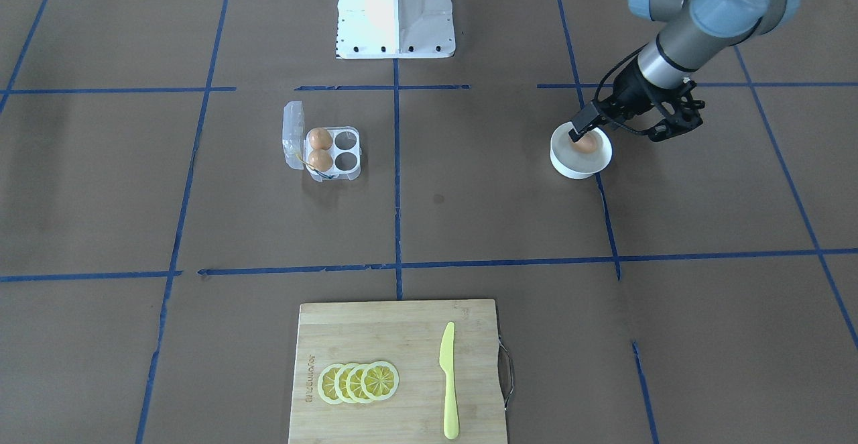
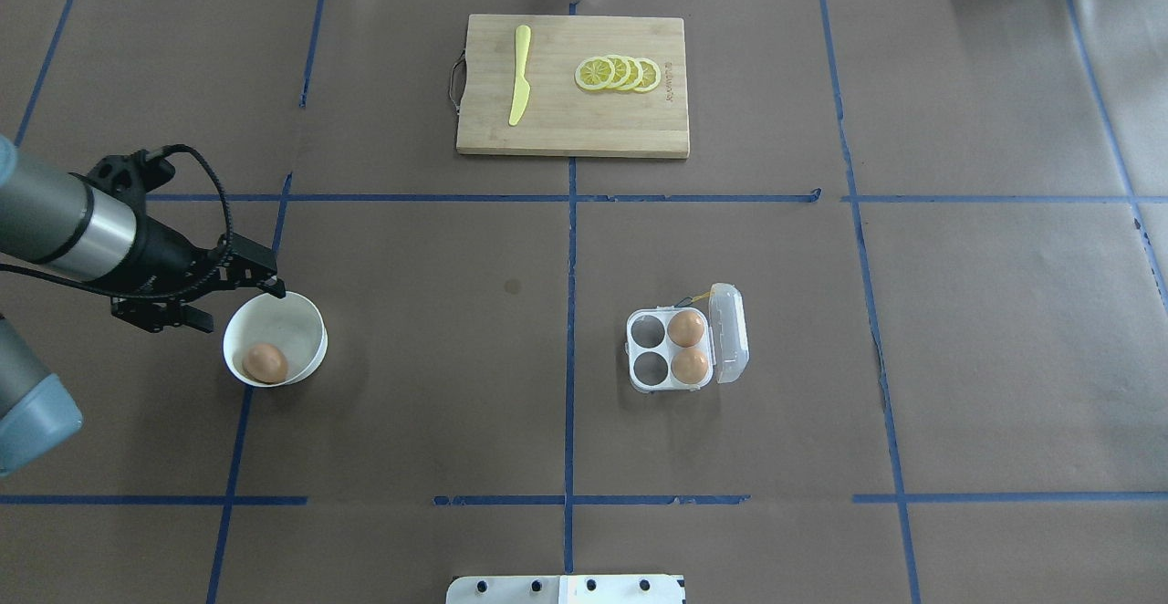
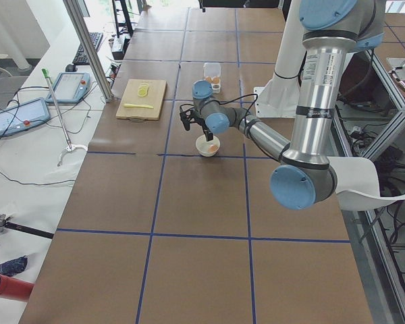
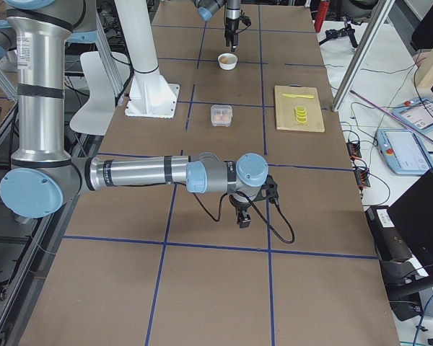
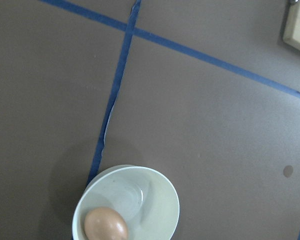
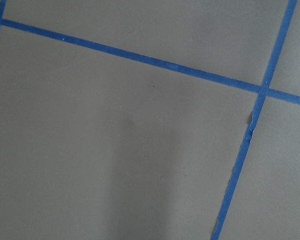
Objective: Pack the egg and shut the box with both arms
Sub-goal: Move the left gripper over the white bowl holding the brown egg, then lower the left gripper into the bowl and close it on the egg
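Observation:
The egg lies in a round white bowl on the table; it also shows in the overhead view and the left wrist view. My left gripper hangs just above the bowl's far rim, fingers pointing down, open and empty. The box stands apart near mid-table, its lid open. Two brown eggs fill the cups beside the lid; the other two cups are empty. My right gripper hangs low over bare table far from both; it is empty, but I cannot tell whether it is open or closed.
A bamboo cutting board with a yellow knife and lemon slices lies at the table's far side. The white pedestal stands at the robot's edge. Blue tape lines cross the brown table.

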Robot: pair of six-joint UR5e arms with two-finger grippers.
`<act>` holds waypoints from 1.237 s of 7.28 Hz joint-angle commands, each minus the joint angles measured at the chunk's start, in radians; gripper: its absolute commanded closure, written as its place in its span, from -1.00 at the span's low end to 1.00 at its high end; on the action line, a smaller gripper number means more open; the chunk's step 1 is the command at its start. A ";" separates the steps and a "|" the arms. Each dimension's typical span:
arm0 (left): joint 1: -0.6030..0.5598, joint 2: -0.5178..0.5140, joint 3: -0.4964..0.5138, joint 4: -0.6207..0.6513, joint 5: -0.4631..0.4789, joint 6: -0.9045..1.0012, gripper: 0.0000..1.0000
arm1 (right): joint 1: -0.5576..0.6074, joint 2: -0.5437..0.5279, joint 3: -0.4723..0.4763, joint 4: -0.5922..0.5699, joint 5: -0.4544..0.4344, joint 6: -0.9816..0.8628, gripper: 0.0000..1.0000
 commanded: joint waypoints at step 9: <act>0.118 -0.135 0.042 0.428 0.212 -0.001 -0.66 | 0.000 -0.002 -0.005 0.000 0.003 0.000 -1.00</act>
